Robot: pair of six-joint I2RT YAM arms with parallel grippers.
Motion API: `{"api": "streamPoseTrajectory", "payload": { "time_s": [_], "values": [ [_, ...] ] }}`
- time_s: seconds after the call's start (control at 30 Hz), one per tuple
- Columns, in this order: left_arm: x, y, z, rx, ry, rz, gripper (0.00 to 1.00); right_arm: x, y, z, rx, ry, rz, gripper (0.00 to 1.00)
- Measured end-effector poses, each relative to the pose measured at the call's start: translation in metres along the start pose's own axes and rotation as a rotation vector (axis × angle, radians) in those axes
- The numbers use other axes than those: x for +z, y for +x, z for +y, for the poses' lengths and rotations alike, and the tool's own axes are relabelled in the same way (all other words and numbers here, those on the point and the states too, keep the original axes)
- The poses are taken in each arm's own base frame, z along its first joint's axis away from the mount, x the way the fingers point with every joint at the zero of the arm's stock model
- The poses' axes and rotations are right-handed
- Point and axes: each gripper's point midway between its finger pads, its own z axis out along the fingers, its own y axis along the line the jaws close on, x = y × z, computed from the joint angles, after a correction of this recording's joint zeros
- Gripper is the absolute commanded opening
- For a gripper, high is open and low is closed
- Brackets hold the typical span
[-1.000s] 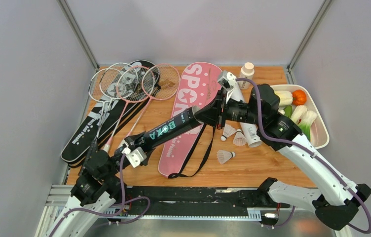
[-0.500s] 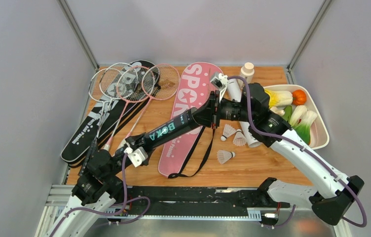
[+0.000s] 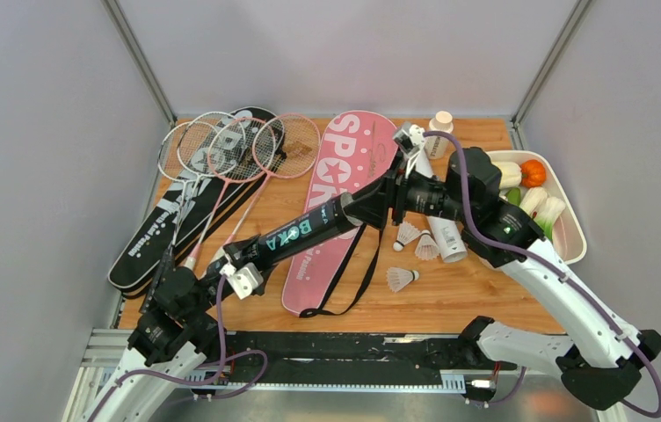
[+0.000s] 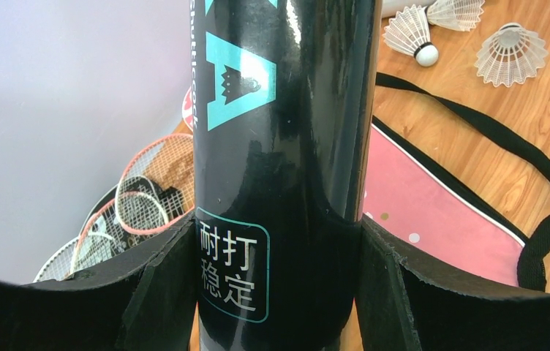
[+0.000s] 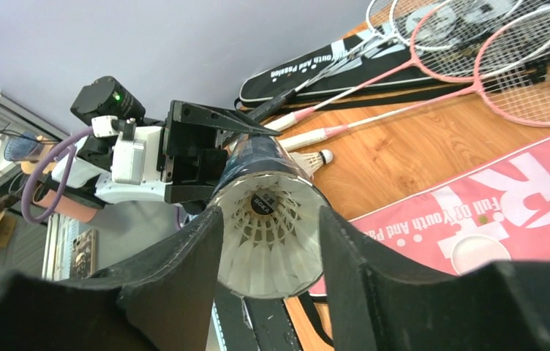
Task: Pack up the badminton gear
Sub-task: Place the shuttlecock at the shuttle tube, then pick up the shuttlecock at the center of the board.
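the left gripper (image 4: 279, 230) clamped the black tube (image 3: 305, 233) tilted above the pink bag (image 3: 349, 145), while the right gripper (image 5: 270, 219) stood spread at its mouth, a white shuttlecock (image 5: 261, 245) nested inside.

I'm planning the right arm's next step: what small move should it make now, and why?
Probably draw the right hand back from the black tube: a shuttlecock sits in its mouth, the hand's fingers stand apart either side, and four loose shuttlecocks wait on the table.
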Motion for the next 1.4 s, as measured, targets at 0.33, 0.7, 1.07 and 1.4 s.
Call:
{"api": "streamPoseTrajectory", "payload": {
  "time_s": [0.33, 0.7, 1.07, 1.4],
  "values": [
    [0.000, 0.001, 0.001, -0.003, -0.009, 0.006, 0.00, -0.033, -0.037, 0.016, -0.058, 0.053, -0.125, 0.56],
    [-0.017, -0.024, 0.074, -0.220, -0.360, 0.064, 0.00, -0.031, -0.018, -0.021, -0.042, 0.171, -0.231, 0.57],
    [-0.079, -0.122, 0.150, -0.361, -0.656, -0.165, 0.00, 0.080, 0.083, -0.072, -0.069, 0.297, -0.076, 0.58],
    [-0.109, -0.139, 0.150, -0.366, -0.688, -0.262, 0.00, 0.197, 0.194, -0.058, -0.122, 0.377, 0.111, 0.58]
  ]
}}
